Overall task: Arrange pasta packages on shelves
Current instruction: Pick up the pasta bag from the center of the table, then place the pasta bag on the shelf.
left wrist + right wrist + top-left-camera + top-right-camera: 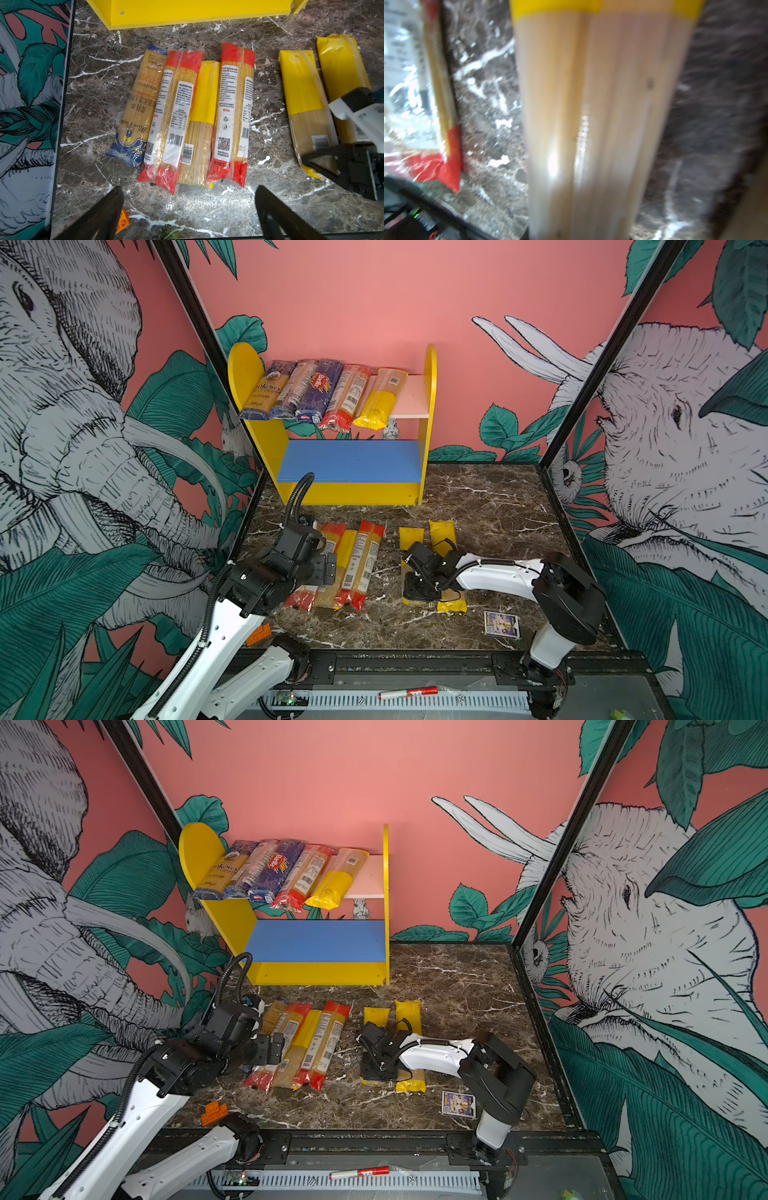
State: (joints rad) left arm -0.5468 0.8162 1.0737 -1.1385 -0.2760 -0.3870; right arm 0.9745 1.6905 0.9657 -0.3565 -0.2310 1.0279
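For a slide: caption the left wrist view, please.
Open left end effector above pasta packets; right end effector grips a yellow packet beside them.

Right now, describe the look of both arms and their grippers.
Both arms have smooth white shells, left arm and right arm, joined by bulky black joints. A ribbed black hose loops along the left; a thin black cable runs along the right. The left gripper and right gripper are black, with tapering fingers.

Barilla on blue packet (319, 390), SPAGHETTI on gold packet (143, 97)
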